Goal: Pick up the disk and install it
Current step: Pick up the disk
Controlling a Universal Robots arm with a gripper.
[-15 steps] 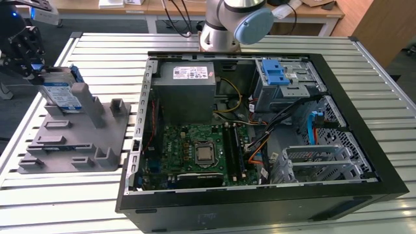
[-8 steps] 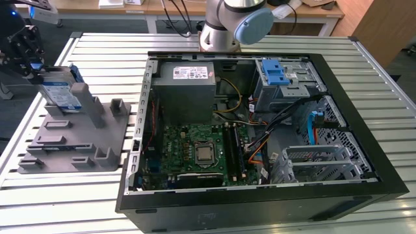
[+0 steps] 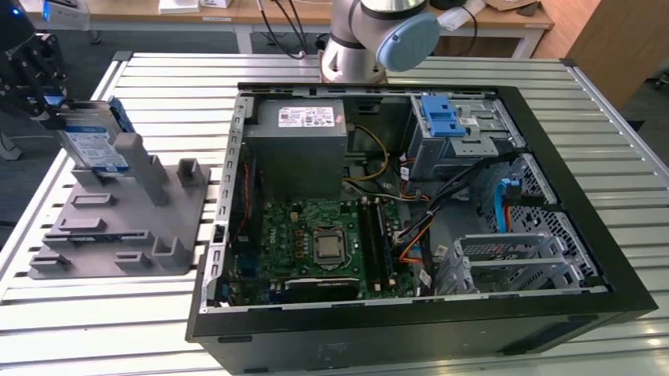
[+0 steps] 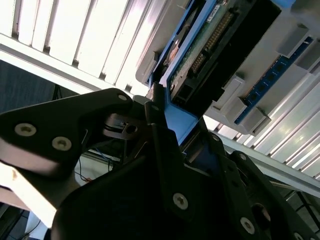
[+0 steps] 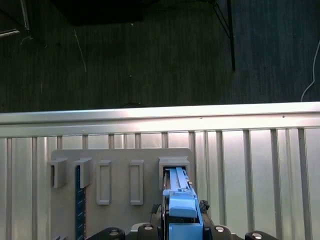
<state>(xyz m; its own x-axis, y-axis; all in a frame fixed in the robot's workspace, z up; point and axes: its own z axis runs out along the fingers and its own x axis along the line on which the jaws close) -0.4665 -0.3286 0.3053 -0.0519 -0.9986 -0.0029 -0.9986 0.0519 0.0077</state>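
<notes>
End effector (image 4: 175, 120): squeezing the disk (image 4: 220, 35) by its blue edge.
Exterior view: computer case (image 3: 418, 345) beside grey holder (image 3: 115, 227).
First wrist view: bare counter (image 5: 260, 160) past holder.

At the exterior view's left, the flat rectangular silver-metal disk (image 3: 92, 147) has a dull sheen and smooth blue plastic side rails. Below it, the grey slotted holder block (image 3: 115, 227) is matt plastic. The ribbed table (image 3: 105, 313) is bright bare metal. The black gripper (image 4: 170, 112) looks smooth and semi-gloss, with shiny metal screws (image 4: 180, 201).
</notes>
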